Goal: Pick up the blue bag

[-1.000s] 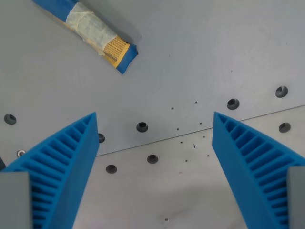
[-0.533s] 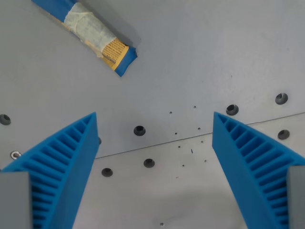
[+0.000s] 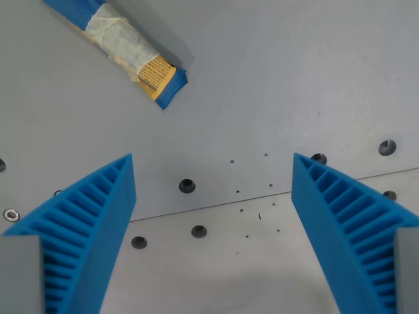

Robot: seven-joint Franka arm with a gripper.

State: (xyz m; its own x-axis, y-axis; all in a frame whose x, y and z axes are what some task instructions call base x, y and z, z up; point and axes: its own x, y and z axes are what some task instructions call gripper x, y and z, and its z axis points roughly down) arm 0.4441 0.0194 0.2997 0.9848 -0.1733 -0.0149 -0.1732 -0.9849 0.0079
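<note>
Wrist view showed a grey table [image 3: 275, 72] with holes and a seam. Gripper [image 3: 213, 229] hung over bare surface, blue ribbed jaws spread wide, gripping nothing. Bag [image 3: 124, 49] lay at upper left, well apart from both fingers.

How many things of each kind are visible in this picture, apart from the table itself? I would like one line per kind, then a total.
Blue bag: 1, at the top left, partly cut off by the frame
Pincer: 1, with two blue ribbed fingers, open over the bare table
Total: 2
</note>
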